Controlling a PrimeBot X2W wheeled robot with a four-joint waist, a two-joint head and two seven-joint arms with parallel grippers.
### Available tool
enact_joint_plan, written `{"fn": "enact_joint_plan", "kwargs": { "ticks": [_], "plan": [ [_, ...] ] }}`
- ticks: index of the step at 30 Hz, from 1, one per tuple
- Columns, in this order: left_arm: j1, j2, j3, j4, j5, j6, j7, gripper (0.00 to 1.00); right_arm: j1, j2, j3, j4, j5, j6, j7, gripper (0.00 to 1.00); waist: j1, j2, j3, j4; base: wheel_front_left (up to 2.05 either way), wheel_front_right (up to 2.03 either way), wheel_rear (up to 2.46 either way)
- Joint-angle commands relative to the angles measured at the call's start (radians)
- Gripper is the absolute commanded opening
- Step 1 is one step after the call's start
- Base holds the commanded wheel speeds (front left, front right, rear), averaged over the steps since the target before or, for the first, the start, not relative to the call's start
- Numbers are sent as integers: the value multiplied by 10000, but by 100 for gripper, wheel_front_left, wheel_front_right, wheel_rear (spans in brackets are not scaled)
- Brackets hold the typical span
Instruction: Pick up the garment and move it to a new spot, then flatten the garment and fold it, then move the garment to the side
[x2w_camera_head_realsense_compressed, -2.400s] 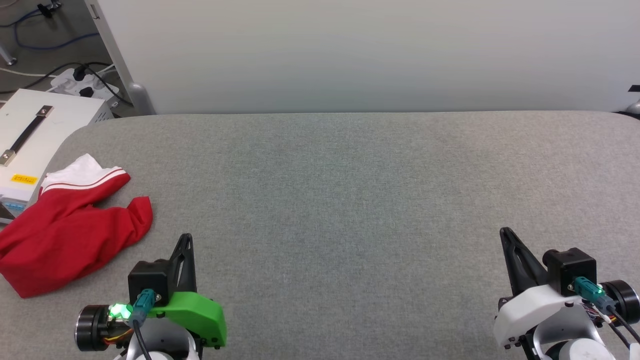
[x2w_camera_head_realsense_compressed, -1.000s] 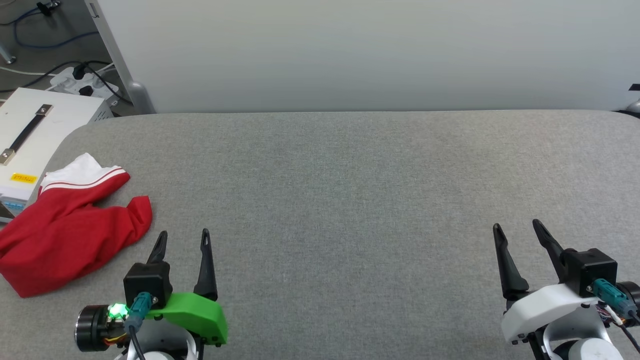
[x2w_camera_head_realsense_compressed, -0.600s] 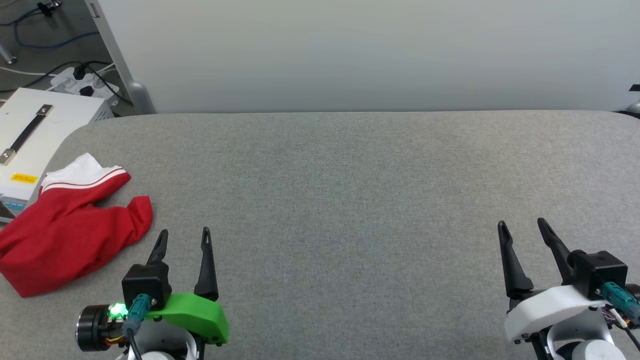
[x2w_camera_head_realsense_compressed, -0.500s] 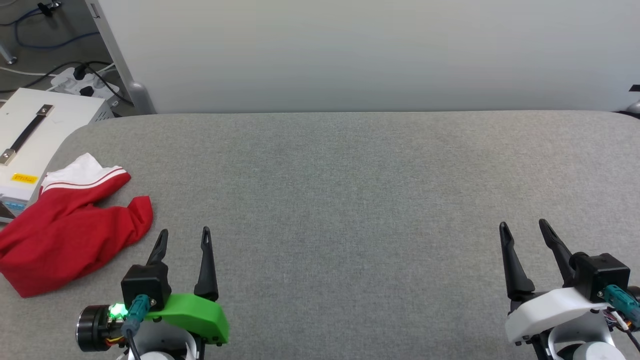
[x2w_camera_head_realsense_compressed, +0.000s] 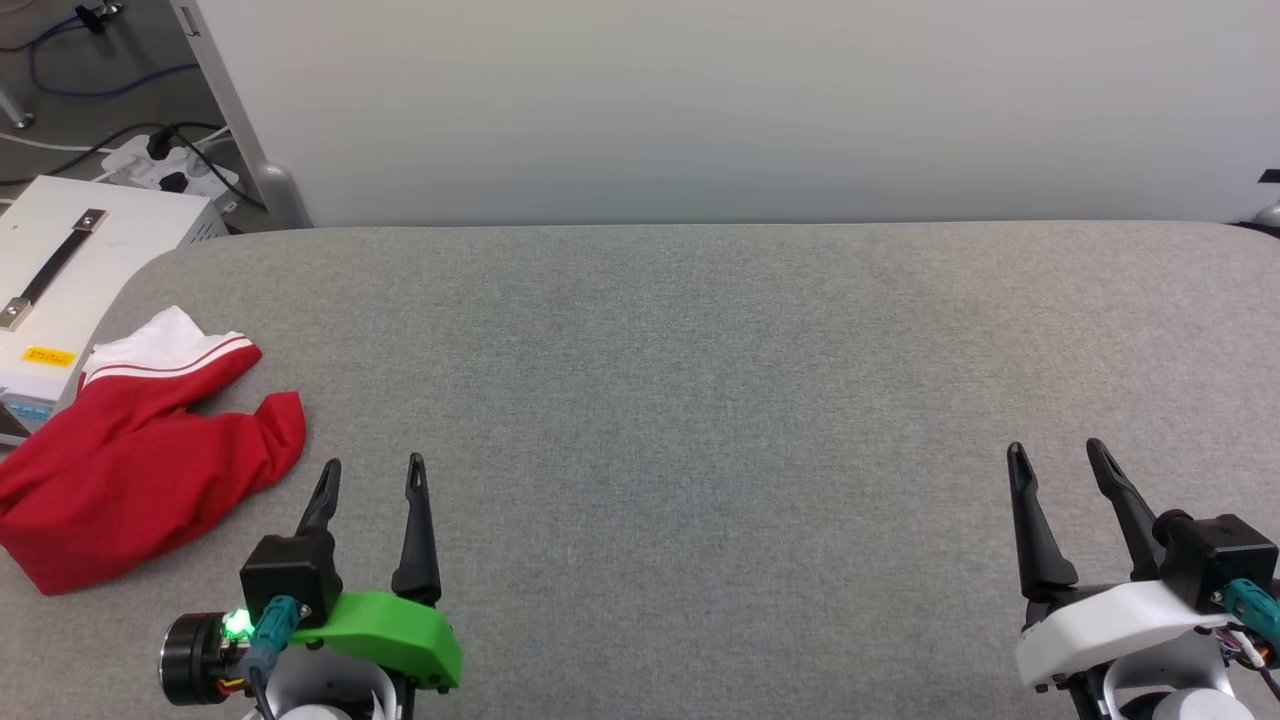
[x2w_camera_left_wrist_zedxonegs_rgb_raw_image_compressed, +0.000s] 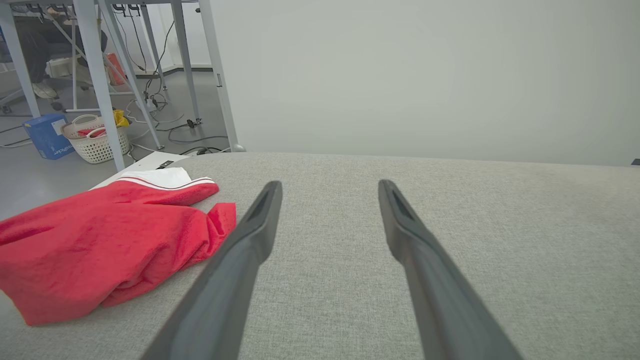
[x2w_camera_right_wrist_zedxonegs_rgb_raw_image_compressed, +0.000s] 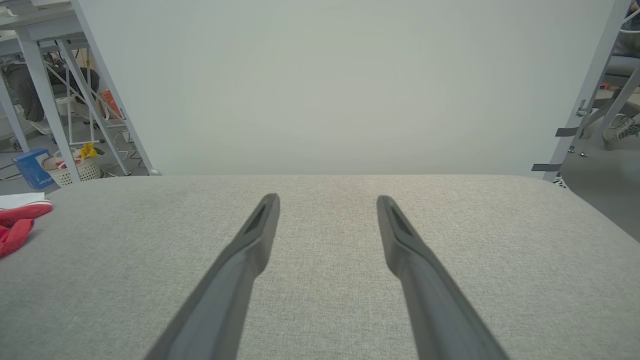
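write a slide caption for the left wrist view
Open left gripper over the grey table, crumpled red garment lying to its left.

I count one garment (x2w_camera_head_realsense_compressed: 140, 470) on one grey padded table (x2w_camera_head_realsense_compressed: 700, 380). Two grippers show, the left gripper (x2w_camera_head_realsense_compressed: 373, 463) and the right gripper (x2w_camera_head_realsense_compressed: 1055, 446), each with two dark fingers (x2w_camera_head_realsense_compressed: 415, 530), so four in all. Off the table's left edge I see one white box (x2w_camera_head_realsense_compressed: 110, 225) carrying one dark handle (x2w_camera_head_realsense_compressed: 55, 265) and one yellow label (x2w_camera_head_realsense_compressed: 47, 355). On the floor there are possibly two power strips (x2w_camera_head_realsense_compressed: 165, 165), though they overlap, plus one white basket (x2w_camera_left_wrist_zedxonegs_rgb_raw_image_compressed: 95, 142) and one blue box (x2w_camera_left_wrist_zedxonegs_rgb_raw_image_compressed: 47, 135).
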Motion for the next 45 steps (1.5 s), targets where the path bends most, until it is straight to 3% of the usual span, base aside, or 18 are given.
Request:
{"fn": "enact_joint_plan", "kwargs": {
  "ticks": [1, 45],
  "plan": [
    [-10, -22, -4, 22, -74, 51, -97, 100, 171, -1, -49, -76, 94, -3, -114, 100, 0, 0, -5, 2, 0, 0, 0],
    [92, -40, -268, 330, -327, 302, -1015, 100, 610, 1, -113, -161, 255, -6, -1019, 100, 0, 0, -11, 45, 0, 0, 0]
  ]
}}
